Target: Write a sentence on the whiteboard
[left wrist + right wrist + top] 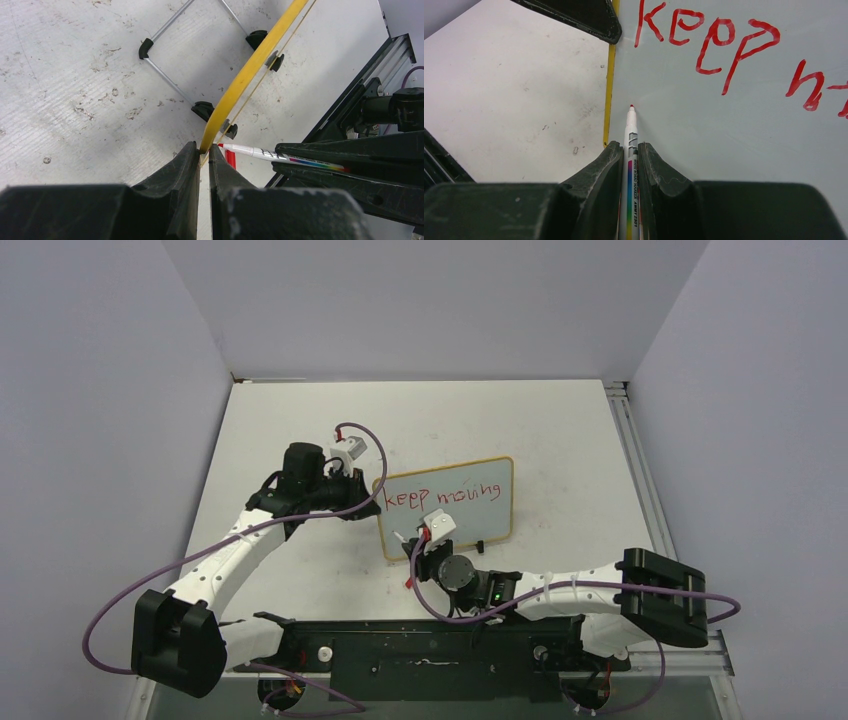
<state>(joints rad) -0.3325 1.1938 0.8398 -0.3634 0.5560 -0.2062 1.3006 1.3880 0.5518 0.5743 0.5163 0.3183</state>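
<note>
Two words of the sentence (442,495) stand on the whiteboard (460,525) in red, "keep moving", running across its upper half. The board stands upright on small black feet at the middle of the top view, on the white counter (560,440). Below the lettering the face is bare, so I judge the first line finished and a second line about to begin.

In the right wrist view a white marker (630,145) with a red tip points at the lower left of the board face, under the "k" and just beside the yellow frame (235,85). Whether the tip touches the face I cannot tell. The right jaws are clenched on the marker's barrel. The left jaws are pinched on the frame at the board's left edge, bracing it.

The next move probably calls for light pressure of the tip on the face. The strokes would then run rightward beneath the first line, while the braced edge keeps the board from tipping back.

The marker's barrel carries a rainbow stripe and small black print that seems to read "WHITE BOARD MARKER". A code beside it is too small to make out.
</note>
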